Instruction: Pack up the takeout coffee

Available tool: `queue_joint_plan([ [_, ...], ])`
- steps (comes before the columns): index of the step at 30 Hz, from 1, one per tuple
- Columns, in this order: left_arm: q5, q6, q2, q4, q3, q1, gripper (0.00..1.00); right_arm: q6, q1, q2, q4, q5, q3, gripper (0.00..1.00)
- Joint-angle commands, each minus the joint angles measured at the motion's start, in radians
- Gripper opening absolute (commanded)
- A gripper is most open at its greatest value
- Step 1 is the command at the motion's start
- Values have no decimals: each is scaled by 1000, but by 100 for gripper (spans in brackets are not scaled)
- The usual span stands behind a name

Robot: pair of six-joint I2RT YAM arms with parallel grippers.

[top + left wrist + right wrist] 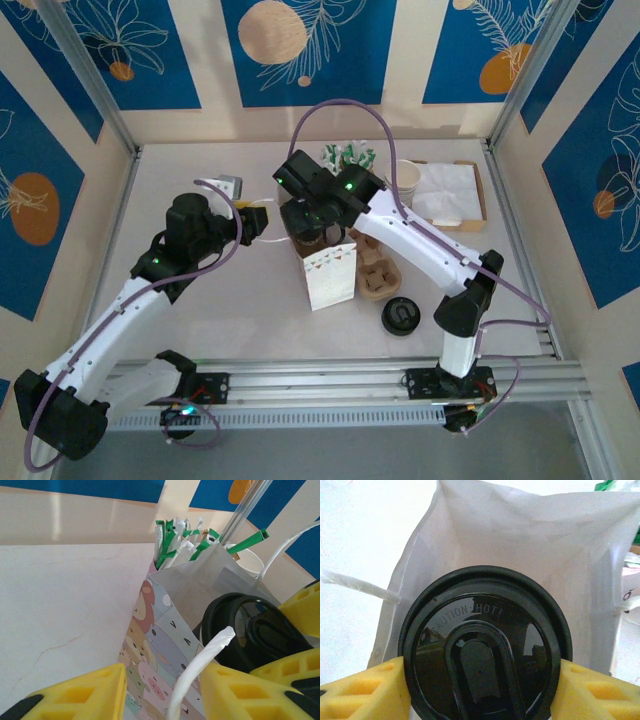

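Firmly, right pincer (480, 682) clamps takeout coffee (485, 640) above paper bag (520, 540); left pincer (162, 682), half-open, touches its handle (200, 665).

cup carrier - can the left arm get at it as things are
Probably not directly. The paper bag stands between the left gripper and the cup carrier, and the bag's handle runs between that gripper's fingers, so it would have to free itself and go round.

You've got a pale surface (260, 320) w/ white paper bag (330, 282) at ctr, cup carrier (380, 275) & black lid stack (400, 317) to its right, napkin tray (452, 195) back-right.
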Motion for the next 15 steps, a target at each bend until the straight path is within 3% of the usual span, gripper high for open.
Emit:
queue_joint_plan([
  [1, -14, 15, -1, -11, 4, -16, 43, 3, 11, 2, -26, 40, 42, 63],
  [15, -18, 15, -7, -9, 3, -16, 43, -54, 18, 43, -18, 16, 73, 60],
])
